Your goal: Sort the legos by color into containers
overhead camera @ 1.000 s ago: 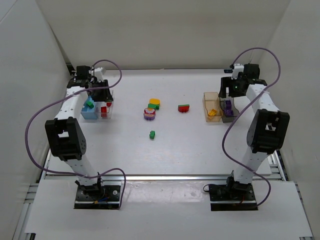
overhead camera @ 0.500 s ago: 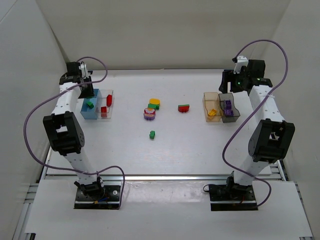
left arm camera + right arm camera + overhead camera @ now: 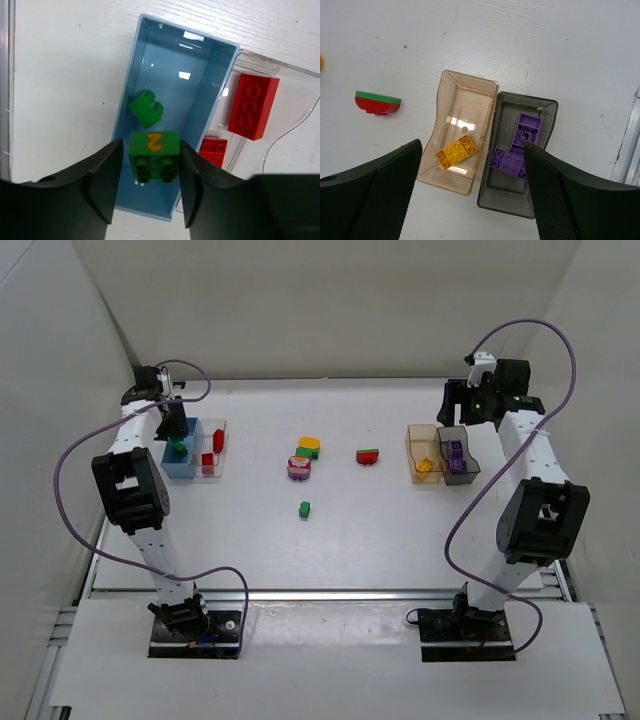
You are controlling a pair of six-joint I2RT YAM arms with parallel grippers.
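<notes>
My left gripper (image 3: 151,146) hangs over the blue-tinted bin (image 3: 125,85), jaws slightly parted. A green brick marked "2" (image 3: 154,155) sits between them, with a sliver of gap at the left finger. A smaller green brick (image 3: 146,108) lies in that bin. The clear bin (image 3: 292,75) beside it holds two red bricks (image 3: 253,106). My right gripper (image 3: 472,146) is open and empty above the orange bin (image 3: 470,82), which holds a yellow brick (image 3: 456,151). The dark grey bin (image 3: 551,107) holds purple bricks (image 3: 509,161). In the top view the left gripper (image 3: 172,426) and right gripper (image 3: 462,412) hover at the bins.
Loose on the table middle: a yellow-on-green stack (image 3: 308,446), a purple round stack (image 3: 298,470), a small green brick (image 3: 304,508) and a red-and-green half-round piece (image 3: 368,455). White walls close in the back and sides.
The left jaws have widened around the green "2" brick. The left arm moved sideways and down, and the right arm rose a little.
</notes>
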